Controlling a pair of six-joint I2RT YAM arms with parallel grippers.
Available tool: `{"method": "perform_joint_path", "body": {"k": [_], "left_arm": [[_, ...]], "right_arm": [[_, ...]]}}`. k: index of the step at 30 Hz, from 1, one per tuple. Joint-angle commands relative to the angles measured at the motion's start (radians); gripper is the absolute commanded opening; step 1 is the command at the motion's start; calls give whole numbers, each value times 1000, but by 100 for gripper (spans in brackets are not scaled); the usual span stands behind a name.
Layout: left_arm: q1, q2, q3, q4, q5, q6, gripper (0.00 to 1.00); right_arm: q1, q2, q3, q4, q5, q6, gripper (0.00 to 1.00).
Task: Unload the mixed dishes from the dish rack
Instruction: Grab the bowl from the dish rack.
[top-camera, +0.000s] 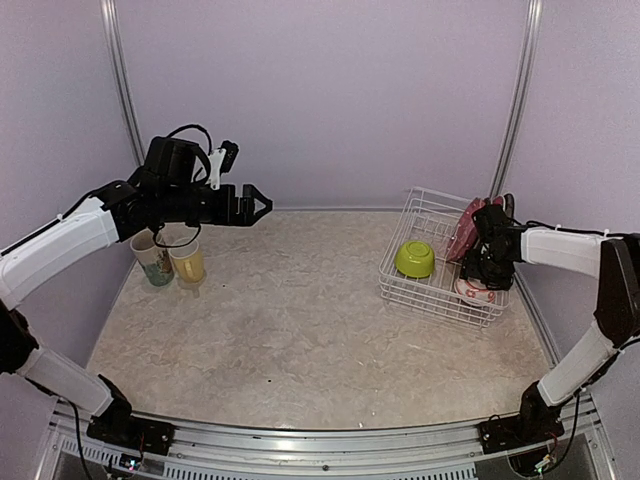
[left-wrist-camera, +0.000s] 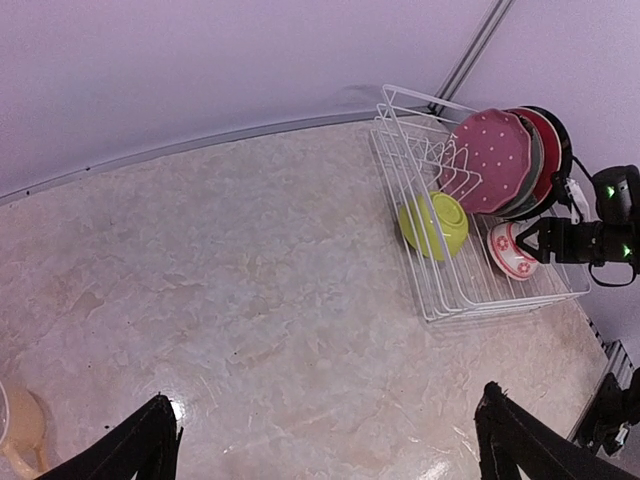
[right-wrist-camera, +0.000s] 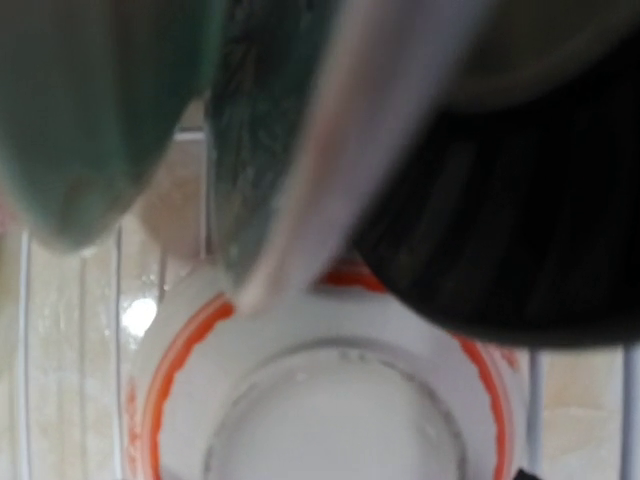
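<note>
Top external, L to R: cream mug (top-camera: 152, 258) and yellow cup (top-camera: 189, 264) stand on table (top-camera: 300, 330), unloaded; left gripper (top-camera: 258, 205) hangs above, wide open, empty. Dish rack (top-camera: 436, 300) holds lime-green bowl (top-camera: 415, 259), pink dotted plate (left-wrist-camera: 492, 160), small white-and-red bowl (left-wrist-camera: 508, 252). Right gripper (left-wrist-camera: 528, 241) is at that bowl, mostly open, whether closing can't tell. Prob. step: grabbing it; next needs firm rim pinch, lift clear of plates
</note>
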Motion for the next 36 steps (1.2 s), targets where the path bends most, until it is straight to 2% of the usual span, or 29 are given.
{"method": "perform_joint_path", "body": {"k": [1, 11, 25, 36], "left_arm": [[-1, 35, 28, -42, 16, -6, 99], [21, 42, 26, -42, 37, -19, 99], [38, 50, 36, -53, 67, -32, 98], [66, 60, 41, -57, 100, -63, 98]], "right_arm": [[-13, 13, -9, 41, 47, -7, 79], [-24, 24, -67, 163, 40, -42, 72], [-23, -20, -116, 163, -2, -14, 48], [8, -100, -121, 160, -39, -53, 25]]}}
